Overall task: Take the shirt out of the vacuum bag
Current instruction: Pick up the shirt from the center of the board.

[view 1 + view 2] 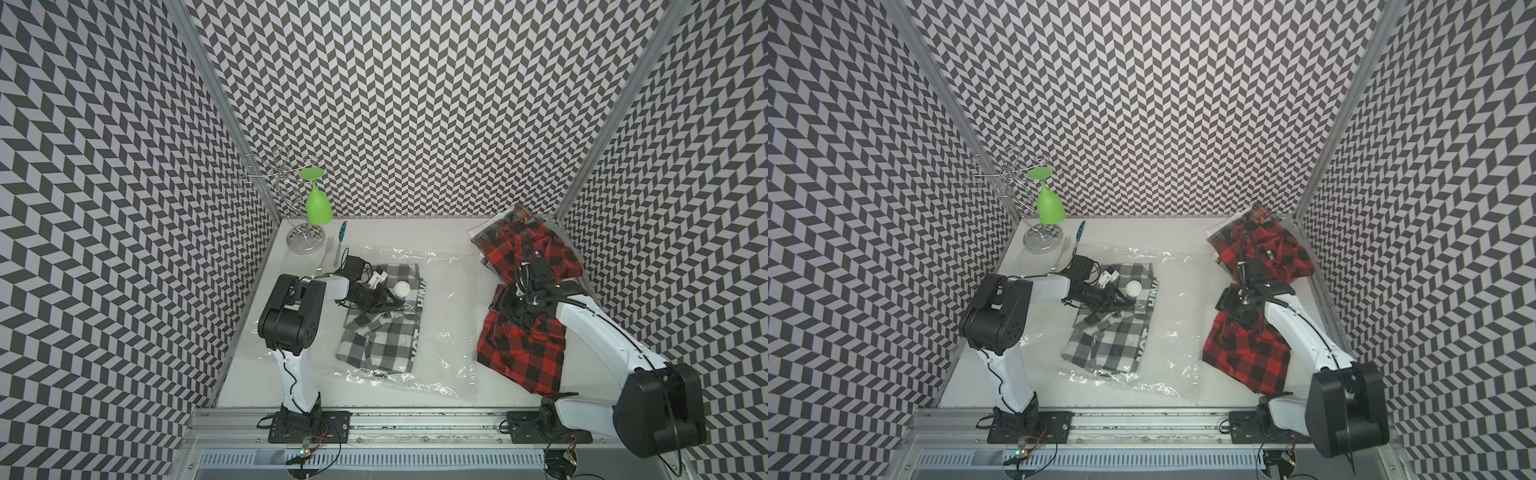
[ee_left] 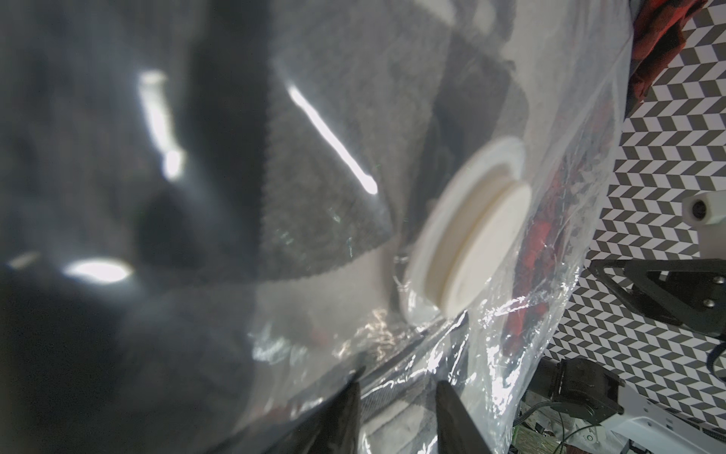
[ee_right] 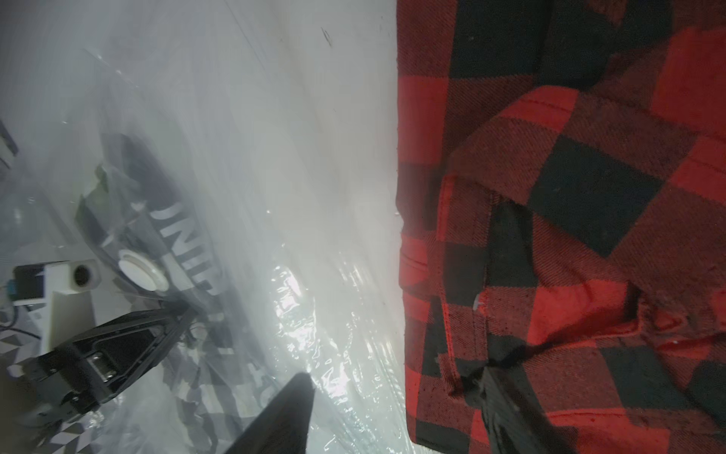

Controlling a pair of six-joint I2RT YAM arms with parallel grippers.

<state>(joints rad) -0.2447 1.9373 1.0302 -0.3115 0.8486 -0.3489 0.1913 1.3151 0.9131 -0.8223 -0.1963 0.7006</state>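
The vacuum bag (image 1: 449, 316) lies flat at the centre of the counter (image 1: 257, 382). The grey plaid shirt (image 1: 382, 345) is inside the bag's left half, partly under the valve cap (image 1: 402, 288). The red plaid shirt (image 1: 519, 357) lies outside the bag, its edge just beside the bag's right edge. On the left gripper (image 2: 398, 393) the jaws stand narrow and appear closed on a fold of bag film just beside the valve cap. On the right gripper (image 3: 395, 377) the jaws stand wide and hold nothing: one finger is over the film, the other is above the red fabric. The step in hand is judged to be bringing the right gripper into place for a grasp. Keep the left pinch firm so the bag cannot slide. Keep the right gripper raised during any sideways travel, so the finger over the fabric does not drag cloth onto the film. The bag's mouth cannot be located; confirm it before reaching for the grey plaid shirt.
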